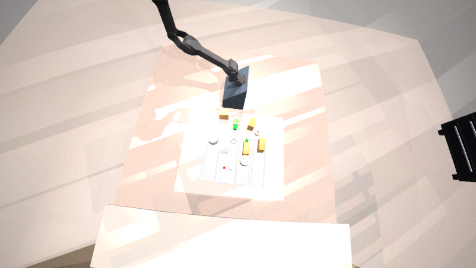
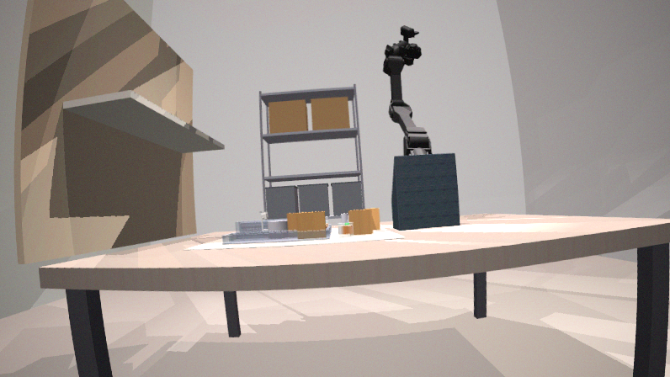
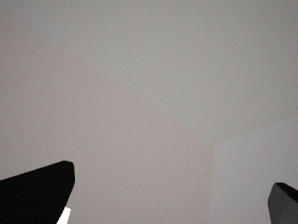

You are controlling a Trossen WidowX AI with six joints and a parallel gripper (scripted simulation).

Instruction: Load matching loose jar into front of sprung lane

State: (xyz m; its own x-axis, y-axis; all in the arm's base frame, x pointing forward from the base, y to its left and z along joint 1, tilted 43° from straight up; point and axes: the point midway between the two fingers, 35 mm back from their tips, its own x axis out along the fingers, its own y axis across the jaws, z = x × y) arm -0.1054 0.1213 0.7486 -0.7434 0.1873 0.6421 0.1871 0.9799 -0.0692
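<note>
The lane rack [image 1: 208, 166] [image 2: 252, 230] lies on a white mat in front of the arm's dark base block [image 1: 234, 96] [image 2: 425, 192]. One lane holds a white-lidded jar [image 1: 244, 161] behind a yellow box [image 1: 246, 148]. Another lane holds a small red-marked item [image 1: 223, 167]. Loose on the mat are a white jar [image 1: 213, 138], a green-lidded jar [image 1: 235, 124], a small green-topped jar [image 1: 246, 140] and two small pale jars [image 1: 232, 140] [image 1: 257, 132]. My gripper [image 2: 401, 49] [image 3: 174, 187] is open and empty. It is raised high above the base, far from the jars, and faces a grey wall.
Yellow boxes [image 1: 223, 115] [image 1: 252, 123] [image 1: 261, 145] stand among the jars on the mat. A grey shelf unit [image 2: 310, 135] with boxes stands behind the table. A black object [image 1: 461, 149] sits at the far right.
</note>
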